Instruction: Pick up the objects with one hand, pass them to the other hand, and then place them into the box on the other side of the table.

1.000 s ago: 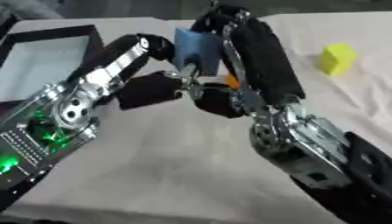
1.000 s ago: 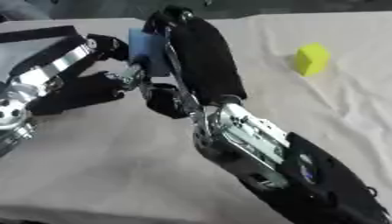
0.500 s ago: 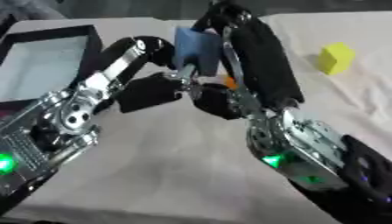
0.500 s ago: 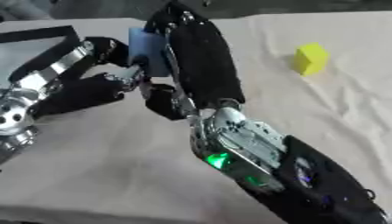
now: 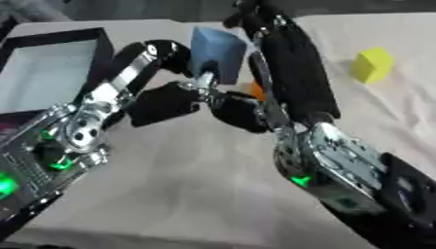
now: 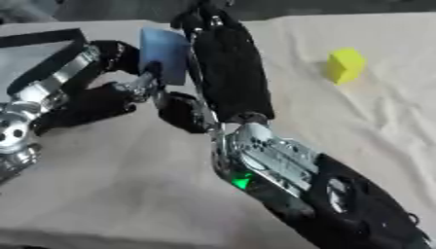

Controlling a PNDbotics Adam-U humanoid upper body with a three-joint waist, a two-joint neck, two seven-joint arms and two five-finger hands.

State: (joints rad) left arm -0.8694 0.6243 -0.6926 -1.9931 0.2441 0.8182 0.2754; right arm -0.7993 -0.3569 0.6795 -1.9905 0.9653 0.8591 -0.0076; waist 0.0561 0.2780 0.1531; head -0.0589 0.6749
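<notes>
In the left eye view, both hands are meeting just right of the box (image 5: 53, 63), above the cloth (image 5: 187, 185). The blue block (image 5: 217, 52) is sitting between them, off the cloth. The left hand (image 5: 166, 99) is curling its fingers at the block's lower edge; the right hand (image 5: 247, 29) is opening at its far side. A yellow block (image 5: 372, 64) is lying well right of the box.

In the right eye view, the blue block is sitting upright, held by the left hand; the right hand is letting go of it.
</notes>
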